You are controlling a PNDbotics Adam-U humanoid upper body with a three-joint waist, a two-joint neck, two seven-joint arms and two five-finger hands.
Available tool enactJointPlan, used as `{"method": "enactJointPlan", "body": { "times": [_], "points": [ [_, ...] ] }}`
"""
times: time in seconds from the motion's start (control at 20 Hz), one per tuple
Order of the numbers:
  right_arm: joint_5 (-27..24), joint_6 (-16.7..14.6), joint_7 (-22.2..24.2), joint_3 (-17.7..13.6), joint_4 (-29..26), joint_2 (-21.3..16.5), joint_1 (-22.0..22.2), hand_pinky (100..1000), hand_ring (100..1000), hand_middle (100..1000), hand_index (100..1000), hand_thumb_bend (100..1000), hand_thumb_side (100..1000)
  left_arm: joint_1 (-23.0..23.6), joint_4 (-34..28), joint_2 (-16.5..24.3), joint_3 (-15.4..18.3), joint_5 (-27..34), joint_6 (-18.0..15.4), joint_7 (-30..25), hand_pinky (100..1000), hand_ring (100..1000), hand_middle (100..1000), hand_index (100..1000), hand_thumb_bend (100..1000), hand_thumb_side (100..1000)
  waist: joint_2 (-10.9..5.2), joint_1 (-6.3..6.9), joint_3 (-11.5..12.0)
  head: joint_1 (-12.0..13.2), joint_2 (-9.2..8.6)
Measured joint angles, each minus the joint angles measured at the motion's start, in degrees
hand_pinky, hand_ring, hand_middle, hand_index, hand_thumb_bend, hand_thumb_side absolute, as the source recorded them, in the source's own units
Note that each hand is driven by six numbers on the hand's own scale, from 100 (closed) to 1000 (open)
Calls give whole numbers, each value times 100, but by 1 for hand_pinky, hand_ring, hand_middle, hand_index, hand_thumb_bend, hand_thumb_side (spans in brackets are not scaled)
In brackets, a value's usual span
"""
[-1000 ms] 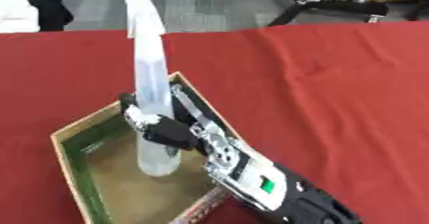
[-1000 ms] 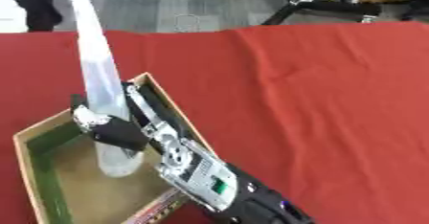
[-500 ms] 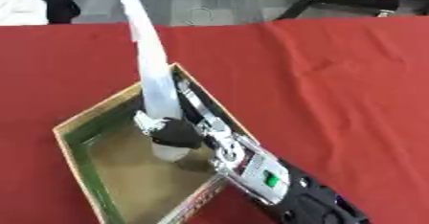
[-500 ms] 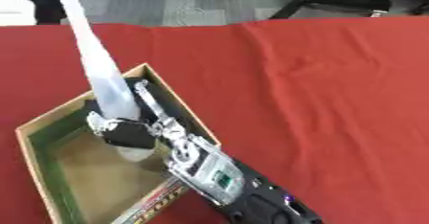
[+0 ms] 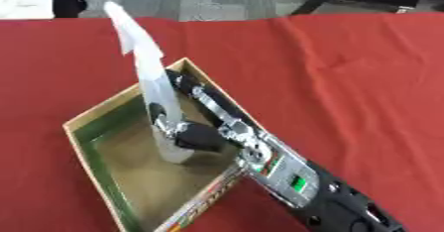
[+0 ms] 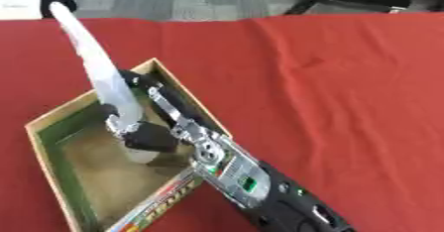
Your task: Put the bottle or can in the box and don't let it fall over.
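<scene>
Inside the cardboard box, the right hand is open around a tall translucent bottle, fingers still round its base. The bottle stands on the box floor, so it needn't be righted before the fingers draw away.

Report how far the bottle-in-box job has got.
Done: the tall pale bottle is inside the open cardboard box, its base down near the box floor, standing upright. Now: the right robot hand is open round its lower part, arm reaching in over the box's right wall. Left: pull the arm out without tipping the bottle. The left robot hand is out of view.
</scene>
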Motion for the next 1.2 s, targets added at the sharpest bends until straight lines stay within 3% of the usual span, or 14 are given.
{"method": "enactJointPlan", "body": {
  "times": [0.35,0.75,0.9,1.05,1.2],
  "points": [
    [-192,529,332,-182,-491,-201,86,1000,1000,832,993,100,635,50,0,8,0,-1,1,-27,730,944,787,725,122,839,-103,-1,-57,35,3],
    [-474,839,486,-383,-976,-573,297,999,1000,835,991,100,641,100,0,51,0,-13,3,-43,731,945,787,725,122,839,-163,5,-116,77,3],
    [-540,900,414,-471,-1198,-722,408,1000,1000,847,992,100,729,107,0,55,0,-13,4,-44,731,945,787,725,122,838,-179,12,-134,85,2],
    [-644,916,341,-559,-1413,-873,537,1000,1000,865,990,100,875,115,0,55,0,-15,11,-52,732,945,787,725,123,839,-185,26,-161,100,0],
    [-809,903,305,-667,-1608,-1017,693,1000,1000,877,989,100,872,120,0,55,-1,-18,17,-62,733,945,787,726,122,840,-188,37,-175,120,-2]
  ]
}}
